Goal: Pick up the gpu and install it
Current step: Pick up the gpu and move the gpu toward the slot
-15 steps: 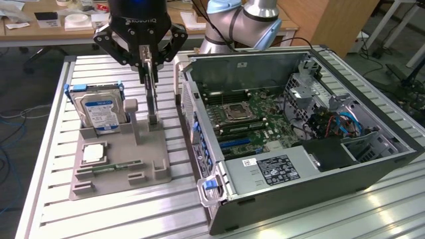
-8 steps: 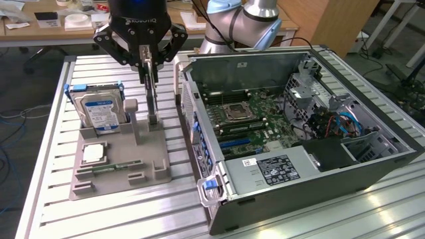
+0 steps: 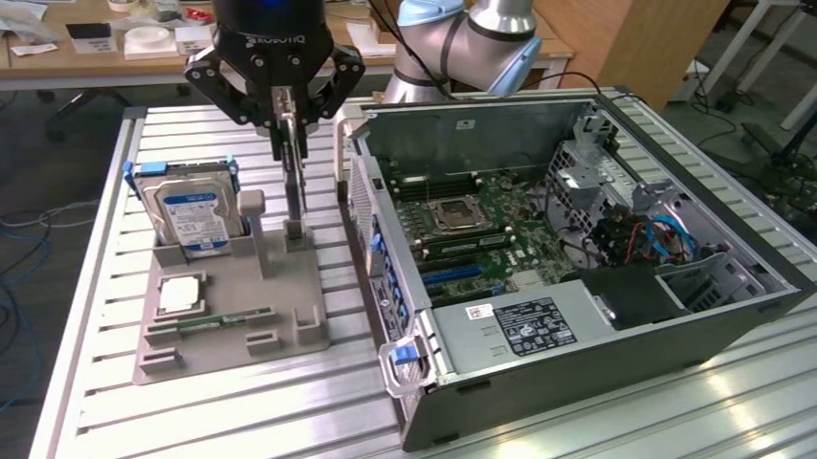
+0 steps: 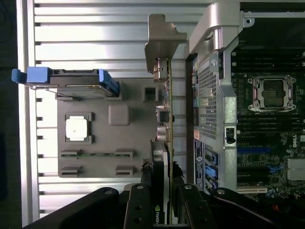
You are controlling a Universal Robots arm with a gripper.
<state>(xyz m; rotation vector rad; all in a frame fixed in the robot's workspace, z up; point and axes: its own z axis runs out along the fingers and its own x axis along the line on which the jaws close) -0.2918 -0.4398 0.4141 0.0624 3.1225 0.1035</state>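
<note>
1. Currently the gripper (image 3: 291,134) (image 4: 163,188) hangs over the grey holder tray (image 3: 230,356) (image 4: 105,139), its claw clamped on the top edge of the gpu (image 3: 297,191) (image 4: 167,109), one finger on each face.
2. The gpu stands upright and edge-on, its lower end at a slot along the tray's edge nearest the open computer case (image 3: 715,320) (image 4: 224,71); I cannot tell whether it has lifted clear.
3. In the wrist view its silvery end bracket (image 4: 162,43) sits at the end far from the fingers.
4. A blue-labelled hard drive (image 3: 191,212) (image 4: 71,78) stands in the tray, towards the exterior view's left of the gpu.
5. A processor chip (image 3: 179,294) (image 4: 76,129) and a memory stick (image 3: 224,323) (image 4: 95,154) lie in other tray pockets.
6. The case lies on the slatted table (image 3: 102,402), motherboard (image 3: 498,220) exposed.
</note>
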